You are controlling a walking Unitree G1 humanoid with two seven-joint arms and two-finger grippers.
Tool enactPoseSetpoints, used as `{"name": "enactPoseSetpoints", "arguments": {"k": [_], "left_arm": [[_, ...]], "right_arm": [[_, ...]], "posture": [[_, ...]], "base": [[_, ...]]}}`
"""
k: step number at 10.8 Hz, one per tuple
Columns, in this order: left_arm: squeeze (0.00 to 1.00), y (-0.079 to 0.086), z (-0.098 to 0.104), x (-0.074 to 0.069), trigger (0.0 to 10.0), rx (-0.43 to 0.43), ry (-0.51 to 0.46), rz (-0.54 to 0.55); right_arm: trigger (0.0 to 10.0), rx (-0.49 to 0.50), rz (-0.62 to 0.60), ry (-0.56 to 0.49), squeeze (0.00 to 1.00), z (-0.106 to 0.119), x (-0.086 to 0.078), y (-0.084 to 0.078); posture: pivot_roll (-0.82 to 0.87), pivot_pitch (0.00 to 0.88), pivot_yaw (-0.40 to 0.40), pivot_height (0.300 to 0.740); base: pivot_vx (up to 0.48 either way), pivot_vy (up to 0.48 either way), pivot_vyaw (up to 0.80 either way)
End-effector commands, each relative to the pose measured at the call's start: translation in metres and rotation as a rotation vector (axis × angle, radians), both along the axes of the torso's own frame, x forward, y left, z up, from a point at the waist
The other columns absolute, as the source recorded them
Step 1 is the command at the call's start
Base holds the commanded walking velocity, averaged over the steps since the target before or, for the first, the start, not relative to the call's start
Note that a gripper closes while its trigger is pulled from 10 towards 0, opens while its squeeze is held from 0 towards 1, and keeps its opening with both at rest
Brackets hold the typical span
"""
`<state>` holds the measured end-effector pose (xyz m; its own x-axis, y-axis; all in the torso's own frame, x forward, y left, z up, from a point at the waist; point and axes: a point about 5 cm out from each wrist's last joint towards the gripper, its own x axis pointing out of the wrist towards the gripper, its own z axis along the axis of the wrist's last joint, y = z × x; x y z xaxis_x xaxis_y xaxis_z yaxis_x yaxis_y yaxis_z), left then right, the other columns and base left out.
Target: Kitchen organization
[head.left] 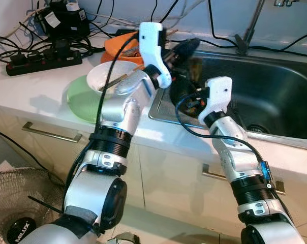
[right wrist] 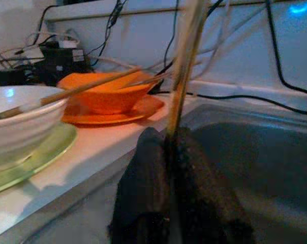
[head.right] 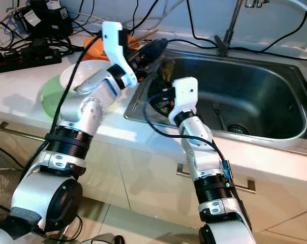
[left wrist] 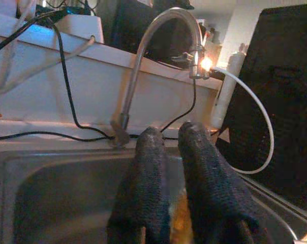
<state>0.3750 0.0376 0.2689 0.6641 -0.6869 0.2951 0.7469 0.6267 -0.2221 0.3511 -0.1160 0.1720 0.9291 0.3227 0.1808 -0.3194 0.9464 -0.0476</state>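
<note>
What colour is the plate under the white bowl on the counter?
Light green; the plate under the white bowl shows best in the left eye view.

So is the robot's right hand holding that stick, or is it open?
Holding it. The right hand has its two black fingers pressed shut around a thin chopstick, which stands up from between them over the sink.

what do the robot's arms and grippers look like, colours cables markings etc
Both arms are silver metal in rounded segments, joined by black ribbed collars. Each wrist carries a white plastic housing, with a black cable looping from it down along the forearm. The right forearm has a small blue connector. The left gripper and right gripper each have two long black fingers with a rough, textured surface. No readable markings show.
</note>
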Motion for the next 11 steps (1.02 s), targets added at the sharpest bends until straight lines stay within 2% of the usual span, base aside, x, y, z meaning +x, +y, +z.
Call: {"name": "enactPoseSetpoints", "arguments": {"k": [1,5,6,9,10,11], "left_arm": [[1.0,0.002,0.005,-0.001,10.0,-0.012,-0.018,0.009],[1.0,0.011,-0.003,-0.002,10.0,-0.027,-0.006,0.046],[0.0,0.013,-0.004,-0.003,10.0,-0.031,-0.009,0.054],[0.0,0.025,-0.054,-0.007,10.0,0.187,0.02,0.143],[0.0,0.029,-0.068,-0.009,10.0,0.222,0.048,0.148],[0.0,0.032,-0.081,-0.011,10.0,0.241,0.093,0.145]], "right_arm": [[0.0,0.001,-0.021,-0.034,0.0,0.009,0.004,-0.002],[0.0,0.007,-0.074,-0.018,0.0,0.009,0.015,-0.01],[0.0,0.009,-0.083,-0.018,0.0,0.009,0.016,-0.011],[0.0,-0.021,-0.189,0.003,0.0,0.007,0.028,-0.031],[10.0,-0.026,-0.219,0.01,0.0,0.008,0.031,-0.037],[10.0,-0.037,-0.259,0.021,0.0,0.009,0.036,-0.045]], "posture": [[0.0,0.022,0.042,0.74],[0.01,0.025,0.036,0.74],[0.01,0.026,0.036,0.74],[0.02,0.024,0.039,0.74],[0.02,0.026,0.039,0.74],[0.01,0.027,0.04,0.74]], "base": [[0.0,0.0,0.0],[0.0,0.0,0.0],[0.0,0.0,0.0],[0.0,0.0,0.0],[0.0,0.0,0.0],[0.0,0.0,0.0]]}}
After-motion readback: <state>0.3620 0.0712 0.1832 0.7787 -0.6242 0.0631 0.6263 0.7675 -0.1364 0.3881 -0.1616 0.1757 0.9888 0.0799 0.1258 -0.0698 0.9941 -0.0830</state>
